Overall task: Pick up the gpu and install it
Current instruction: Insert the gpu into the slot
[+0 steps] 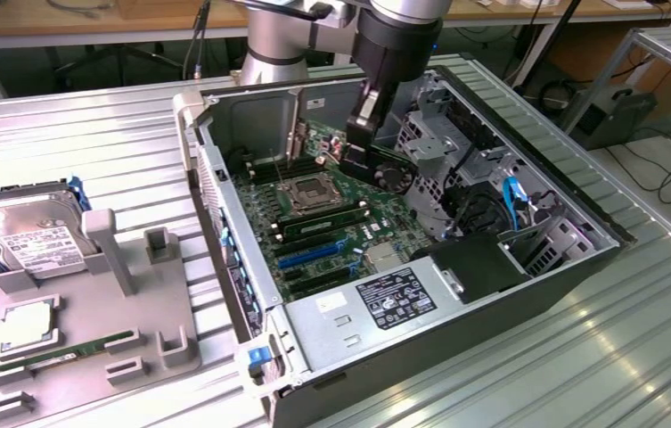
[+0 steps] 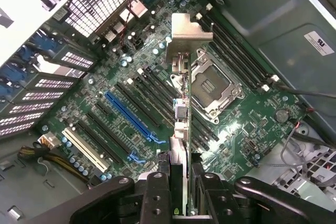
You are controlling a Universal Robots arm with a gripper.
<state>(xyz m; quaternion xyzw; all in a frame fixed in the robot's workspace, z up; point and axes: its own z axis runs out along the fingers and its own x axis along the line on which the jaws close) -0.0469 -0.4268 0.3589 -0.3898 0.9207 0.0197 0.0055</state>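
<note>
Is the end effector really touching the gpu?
Touching. The wrist view shows the end effector with a finger pressed against each face of the gpu, which stands edge-on between them.

The open black metal computer case lies on the ribbed metal table, with the grey plastic parts tray at the exterior view's left. On the tray lie the silver hard drive and long green memory stick. The small dark gpu card hangs in the black gripper over the green motherboard inside the case
</note>
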